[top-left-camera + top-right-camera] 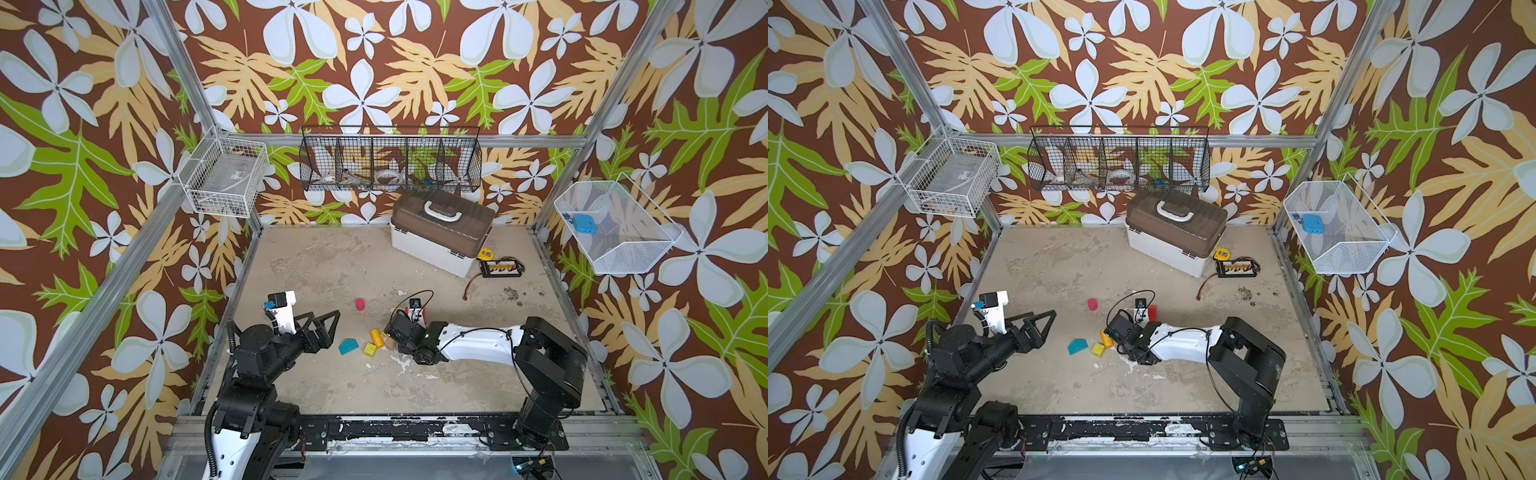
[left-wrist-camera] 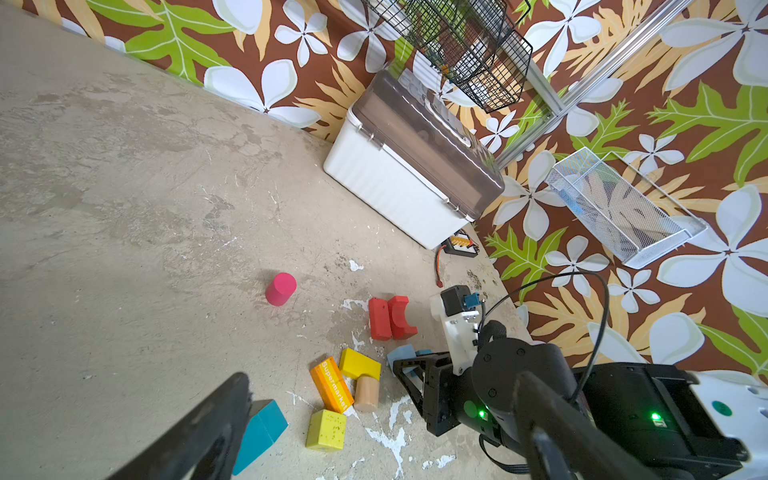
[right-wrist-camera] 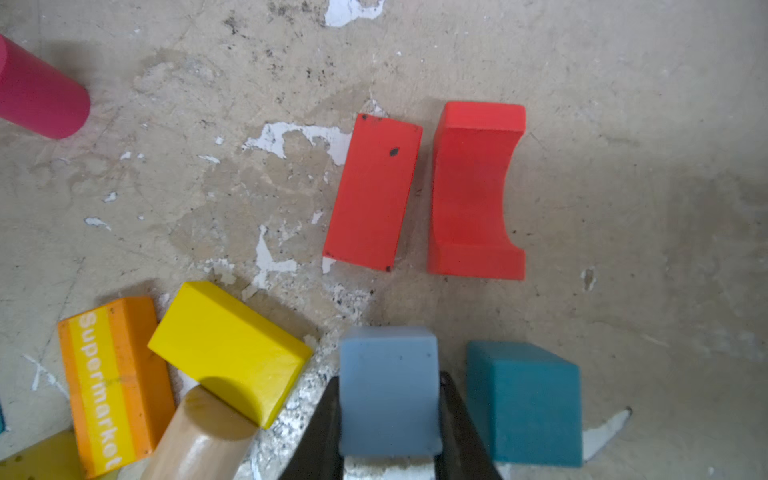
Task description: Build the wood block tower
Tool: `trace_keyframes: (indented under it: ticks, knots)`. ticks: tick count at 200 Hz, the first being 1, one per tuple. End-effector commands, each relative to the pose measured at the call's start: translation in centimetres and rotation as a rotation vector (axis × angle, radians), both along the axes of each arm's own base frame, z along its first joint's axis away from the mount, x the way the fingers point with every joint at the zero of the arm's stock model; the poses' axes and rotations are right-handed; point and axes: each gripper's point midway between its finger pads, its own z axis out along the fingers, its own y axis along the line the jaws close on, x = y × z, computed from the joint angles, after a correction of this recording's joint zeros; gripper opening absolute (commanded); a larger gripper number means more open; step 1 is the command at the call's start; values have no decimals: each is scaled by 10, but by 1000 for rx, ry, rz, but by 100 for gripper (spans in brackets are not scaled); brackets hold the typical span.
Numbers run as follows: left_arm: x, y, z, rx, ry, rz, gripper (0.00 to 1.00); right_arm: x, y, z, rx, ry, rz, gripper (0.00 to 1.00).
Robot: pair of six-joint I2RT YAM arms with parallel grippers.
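The wood blocks lie scattered singly on the table, and no tower shows in any view. My right gripper point(image 3: 389, 379) is shut on a light blue block point(image 3: 388, 386), low near the table. Beside it stands a teal cube point(image 3: 523, 399). Beyond them lie a red flat block point(image 3: 374, 193) and a red arch point(image 3: 473, 191). A yellow block point(image 3: 228, 349), an orange "Supermarket" block point(image 3: 112, 382) and a bare wood cylinder point(image 3: 199, 440) cluster together. My left gripper point(image 1: 330, 328) is open and empty, left of the teal roof piece point(image 1: 348, 346) and yellow cube point(image 1: 370, 349). A pink cylinder point(image 1: 360, 304) stands apart.
A large white case with a brown lid point(image 1: 440, 237) stands at the back right. Next to it are a yellow tape measure point(image 1: 486, 252) and a charger board with wires point(image 1: 500, 268). Wire baskets point(image 1: 390, 162) hang on the walls.
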Motion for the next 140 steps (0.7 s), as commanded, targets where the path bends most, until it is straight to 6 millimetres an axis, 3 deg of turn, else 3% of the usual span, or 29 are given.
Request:
trace_keyframes:
  ticks: [1, 70, 140]
  knots:
    - [2, 1, 2, -1, -9, 10, 100, -1, -7, -2, -19, -5, -23, 8]
    - [2, 2, 2, 1, -9, 13, 100, -5, -15, -5, -23, -4, -37, 12]
    - [3, 3, 1, 1, -4, 18, 100, -7, -14, 8, 8, -25, -25, 38]
